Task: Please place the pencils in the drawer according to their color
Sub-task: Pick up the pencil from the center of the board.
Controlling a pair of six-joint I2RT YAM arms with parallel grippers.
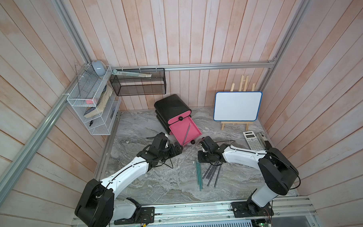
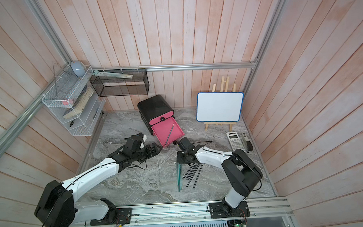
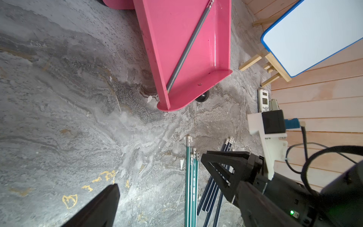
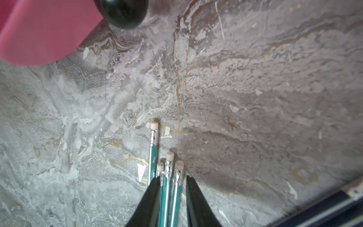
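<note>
Closest to the right wrist camera, the right gripper [image 4: 172, 176] is hanging low over the marble table [image 4: 255, 98]. Its jaws are standing narrowly apart around the eraser ends of three teal pencils [image 4: 166, 188]. One finger is touching the outermost pencil, while a sliver of table is showing between the other finger and the bundle, so the grip is not yet firm. A fourth teal pencil [image 4: 153, 145] is lying just outside the jaws, its eraser reaching further forward.

In a top view this group is lying right of centre in the lower half of the frame. A fan of black pencils [image 1: 213, 171] is spreading just to its right, partly under the right arm.

Above them, near the middle of the frame, the open pink drawer [image 1: 177, 130] is sticking out of the black cabinet [image 1: 171, 106], with its knob [image 4: 123, 11] near the right gripper. A single grey pencil [image 1: 186, 133] is lying diagonally inside.

The left gripper [image 1: 177, 149] is hovering just left of the drawer's front corner, holding nothing that shows. It is standing wide open.

Judging by this, the sorting is barely under way. One grey pencil is stowed, and the teal and black groups are waiting on the table. No yellow pencils are showing, and the shut drawers are hiding whatever they hold.
</note>
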